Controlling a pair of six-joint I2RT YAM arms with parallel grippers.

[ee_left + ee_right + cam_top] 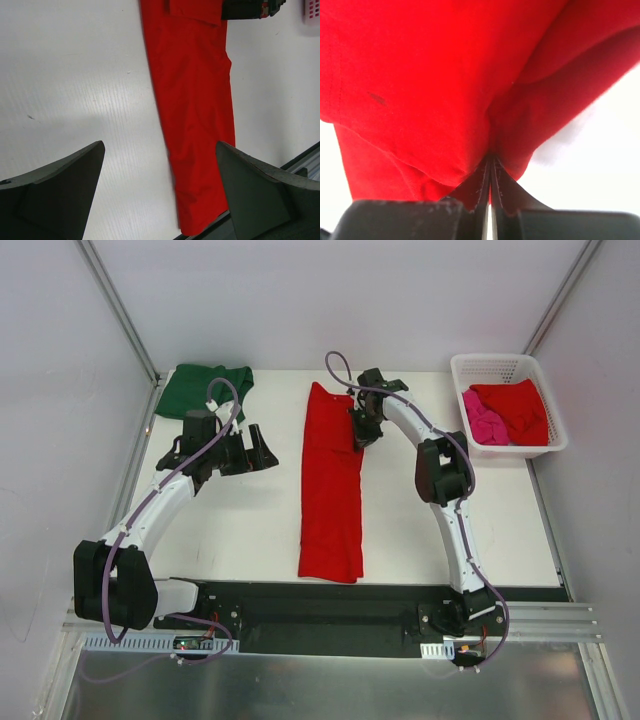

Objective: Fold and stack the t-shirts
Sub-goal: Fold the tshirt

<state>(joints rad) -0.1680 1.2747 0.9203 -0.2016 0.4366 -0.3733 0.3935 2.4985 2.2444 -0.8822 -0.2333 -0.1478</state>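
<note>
Red t-shirt (331,502) lies as a long strip on the desk (240,530), stretching from the right claw (360,428) toward the near edge. That claw is clenched on its far end; the left claw (256,450), splayed and empty, hovers well apart.

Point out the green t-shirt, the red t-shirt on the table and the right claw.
green t-shirt (190,390): top view, middle of the cloth.
red t-shirt (330,510): top view, middle of the folded strip.
right claw (489,161): right wrist view, between its shut fingertips.

bright red t-shirt (331,490), dark green t-shirt (200,390), pink t-shirt (483,422), white lattice basket (492,364)
</note>
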